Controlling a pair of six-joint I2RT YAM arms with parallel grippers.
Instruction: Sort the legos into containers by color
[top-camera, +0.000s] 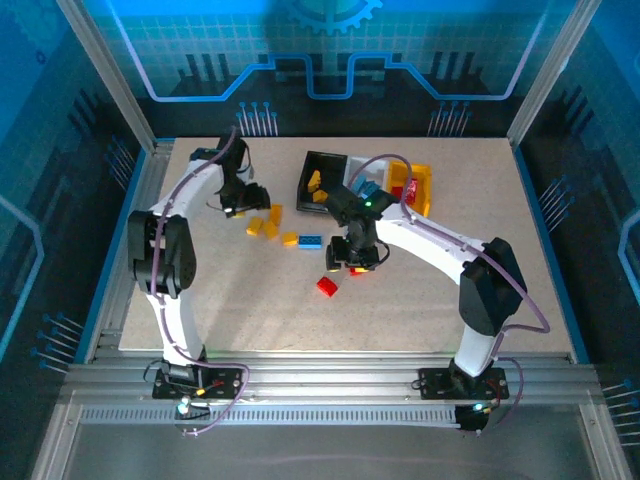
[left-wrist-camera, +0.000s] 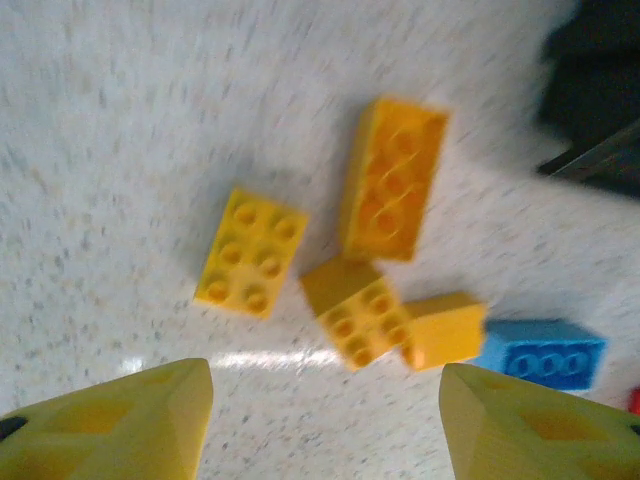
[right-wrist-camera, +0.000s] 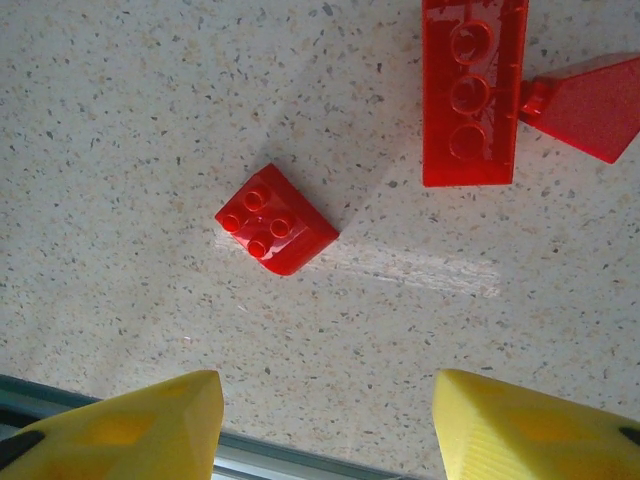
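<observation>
Hovering left tool (left-wrist-camera: 325, 388): jaws apart, empty, over yellow legos (left-wrist-camera: 252, 252) mid-frame; blue lego (left-wrist-camera: 540, 352) lower right.
Right tool (right-wrist-camera: 328, 392): jaws apart, empty; red lego (right-wrist-camera: 275, 220) centre on desk (right-wrist-camera: 120, 150).
Containers (top-camera: 325, 160): black, white, yellow row, upper centre of top view, some pieces inside.

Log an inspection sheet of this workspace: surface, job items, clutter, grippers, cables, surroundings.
Surface: speckled table, no spills seen.
Job's things: yellow bricks, one blue brick and red bricks loose; black bin, white bin and yellow bin at the back, holding some bricks.
Clutter: nothing seen.
Grippers: left gripper open over the yellow bricks; right gripper open near the red bricks; both empty.
Cables: purple cables run along the arms.
Surroundings: metal frame, blue-lit panels.
</observation>
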